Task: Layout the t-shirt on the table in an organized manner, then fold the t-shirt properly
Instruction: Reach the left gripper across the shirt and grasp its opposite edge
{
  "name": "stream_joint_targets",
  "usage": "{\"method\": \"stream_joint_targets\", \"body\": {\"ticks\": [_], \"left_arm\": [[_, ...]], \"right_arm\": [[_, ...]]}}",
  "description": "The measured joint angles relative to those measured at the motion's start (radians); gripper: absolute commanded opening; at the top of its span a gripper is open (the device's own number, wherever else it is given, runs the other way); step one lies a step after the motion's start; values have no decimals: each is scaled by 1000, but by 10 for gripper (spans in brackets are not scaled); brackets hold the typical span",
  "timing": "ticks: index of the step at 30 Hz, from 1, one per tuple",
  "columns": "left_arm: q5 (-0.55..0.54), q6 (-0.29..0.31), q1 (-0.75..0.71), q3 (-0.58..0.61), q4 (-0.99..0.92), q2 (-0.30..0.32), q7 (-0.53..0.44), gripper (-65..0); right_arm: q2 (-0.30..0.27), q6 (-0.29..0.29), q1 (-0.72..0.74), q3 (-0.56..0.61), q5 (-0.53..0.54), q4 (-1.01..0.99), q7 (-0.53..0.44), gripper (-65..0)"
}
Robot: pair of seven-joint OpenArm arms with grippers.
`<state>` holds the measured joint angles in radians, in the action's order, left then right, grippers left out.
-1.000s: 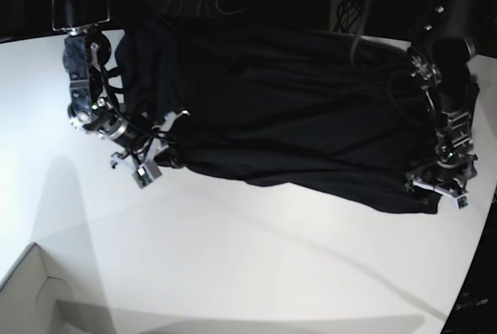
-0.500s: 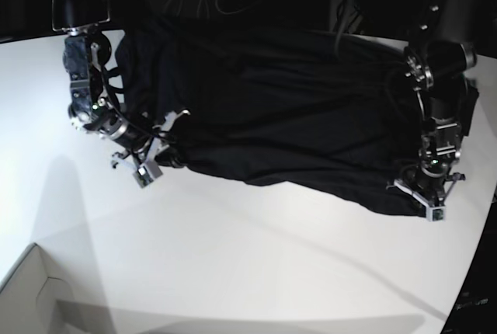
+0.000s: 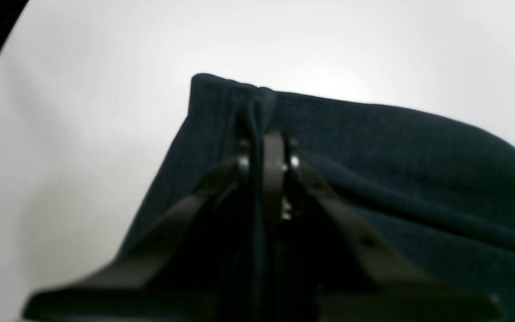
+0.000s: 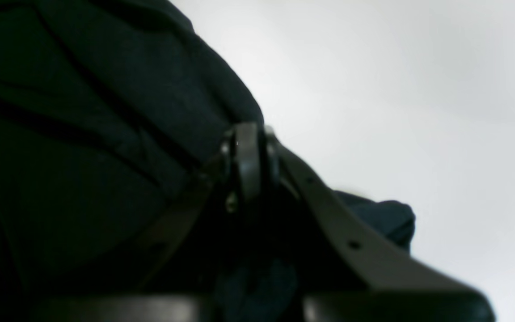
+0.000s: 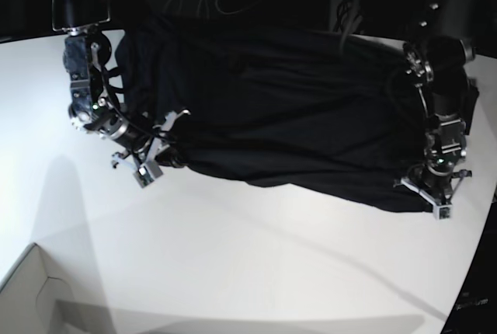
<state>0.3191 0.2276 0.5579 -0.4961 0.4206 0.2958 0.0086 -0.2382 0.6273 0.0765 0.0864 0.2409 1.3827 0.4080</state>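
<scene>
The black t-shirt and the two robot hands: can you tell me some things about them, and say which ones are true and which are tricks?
1. The t-shirt is black. True.
2. The left gripper is wide open above the shirt. False: its jaws are shut on a corner of the cloth.
3. The right gripper is shut on the shirt's edge. True.
4. The shirt is folded into a neat small square. False: it lies spread out and wrinkled across the table.
5. The table is white. True.
6. Both grippers hold the same corner. False: in the base view they are at opposite ends of the shirt's near edge.
</scene>
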Motion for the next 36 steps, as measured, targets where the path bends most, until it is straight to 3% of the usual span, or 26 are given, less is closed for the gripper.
{"method": "stream_joint_targets", "body": {"ticks": [6,9,14,15,18,23,30,36], "left_arm": [[6,-3,-71,0,223,-21,123,-283],[3,-3,-78,2,283,-27,119,-210],[4,-2,-72,2,166,-6,120,-196],[-18,-6,-69,2,137,0,77,-196],[-4,0,-38,1,92,18,103,-196],[-11,-3,-40,-2,31,29,-18,-196],[-30,-3,-9,-7,-93,56,-115,-199],[-61,-3,-9,-10,-104,56,-111,-201]], "right_arm": [[0,0,0,0,0,0,0,-650],[0,0,0,0,0,0,1,-650],[0,0,0,0,0,0,1,-650],[0,0,0,0,-1,0,1,-650],[0,0,-1,1,2,0,0,-650],[0,0,-1,1,1,0,0,-650],[0,0,-2,0,2,0,0,-650],[0,0,-2,0,2,0,0,-650]]}}
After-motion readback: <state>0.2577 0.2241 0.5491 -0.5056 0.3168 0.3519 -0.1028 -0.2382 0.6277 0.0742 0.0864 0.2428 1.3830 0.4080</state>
